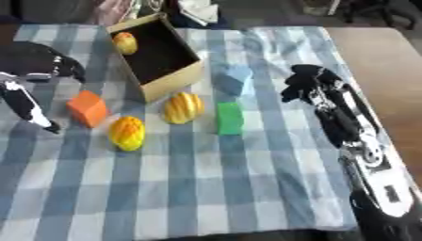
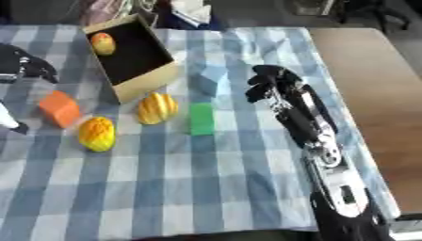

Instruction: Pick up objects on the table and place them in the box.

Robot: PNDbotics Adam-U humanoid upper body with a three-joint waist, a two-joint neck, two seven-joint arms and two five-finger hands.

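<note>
1. a blue and white checked cloth (image 1: 206, 188) covers the table. a cardboard box (image 1: 175, 79) sits at the far left, open at the top, with one yellow-red fruit (image 1: 125, 43) already inside at its far end.
2. loose things lie just near of the box: an orange block (image 1: 87, 108) at left, a yellow-orange fruit (image 1: 127, 133), a ribbed yellow fruit (image 1: 183, 108) almost touching the box wall, a green block (image 1: 230, 118), and a pale blue block (image 1: 231, 80) to the right of the box.
3. the right hand (image 1: 306, 85) hovers to the right of the blue block, fingers curled, holding nothing.
4. the left hand (image 1: 33, 61) shows at the far left edge; its fingers are apart.
5. likely step: reach for the orange block with the left hand, the closest piece to it. the fingers should stay apart as the hand drops, come down from above, and stay off the box wall and the yellow-orange fruit.
</note>
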